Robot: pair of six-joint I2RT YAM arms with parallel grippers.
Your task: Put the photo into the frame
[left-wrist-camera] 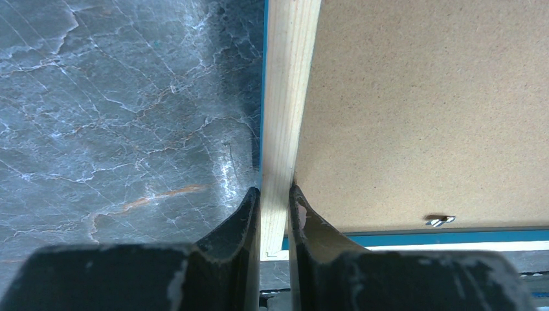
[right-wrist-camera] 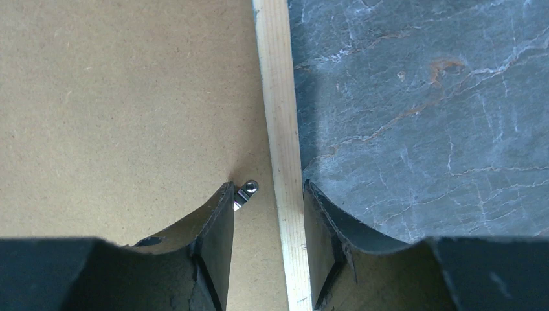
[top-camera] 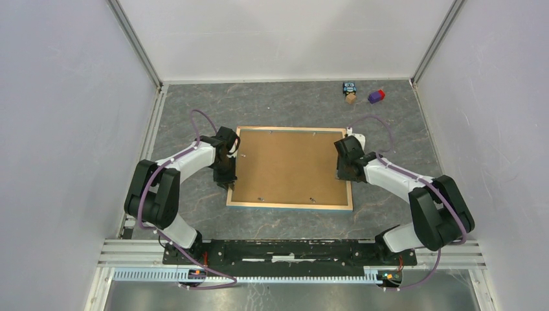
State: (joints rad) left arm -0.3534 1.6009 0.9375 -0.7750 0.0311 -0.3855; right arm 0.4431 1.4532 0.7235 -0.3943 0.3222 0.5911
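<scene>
grey marbled tabletop (top-camera: 194,103) between pale walls carries the frame (top-camera: 289,206) at its centre, face down with the pale wood back up and a brown hardboard backing (top-camera: 291,165) lying inside it. the photo is not visible; whether it sits under that sheet i cannot tell. the left gripper (left-wrist-camera: 275,191) pinches the left rail, jaws narrow, seemingly to steady the frame. the right gripper (right-wrist-camera: 268,184) straddles the right rail with jaws apart, beside a metal turn clip (right-wrist-camera: 246,192), likely poised to grip.
</scene>
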